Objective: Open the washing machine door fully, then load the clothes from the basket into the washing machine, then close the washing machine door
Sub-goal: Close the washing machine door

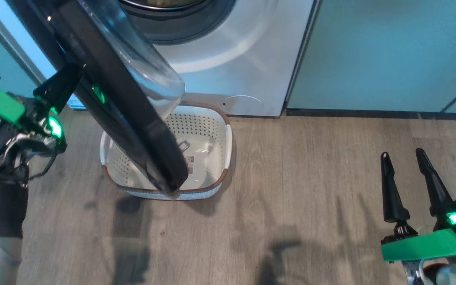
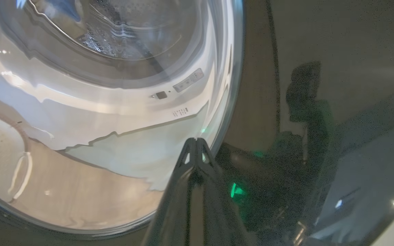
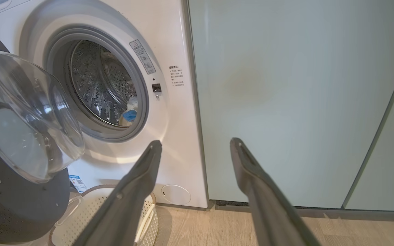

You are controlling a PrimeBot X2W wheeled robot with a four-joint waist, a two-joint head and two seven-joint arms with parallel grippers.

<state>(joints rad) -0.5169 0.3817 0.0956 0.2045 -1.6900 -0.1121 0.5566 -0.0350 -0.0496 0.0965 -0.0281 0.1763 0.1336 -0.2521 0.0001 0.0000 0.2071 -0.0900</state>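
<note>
Washing machine [image 1: 232,59]: a white front-loader, set against the pale green cabinet [image 1: 370,51] to its right; its round opening is uncovered.
Door [image 1: 133,118]: swung out on the left side and held partly open; black rim, bulging clear glass bowl [image 3: 22,119]. In the head view its lower edge is seen hanging over the basket.
Basket [image 1: 228,134]: cream, perforated, brown-rimmed; placed on the wooden floor [image 1: 291,198] just in front of the machine, below the door. The label on its bottom is exposed.
Clothes [image 3: 130,111]: a pale bundle with a patch of blue, lodged inside the steel drum [image 3: 97,78] at the lower right of the opening.
Left gripper [image 1: 71,77]: raised behind the door on its outer face; the fingers are pressed together, nothing between them. In the left wrist view the tips [image 2: 195,141] are seen at the border of glass and black rim.
Right gripper [image 1: 403,156]: held low over bare floor, well apart from basket and door; the fingers are spread wide with nothing gripped, pointed toward the seam of machine and cabinet.
</note>
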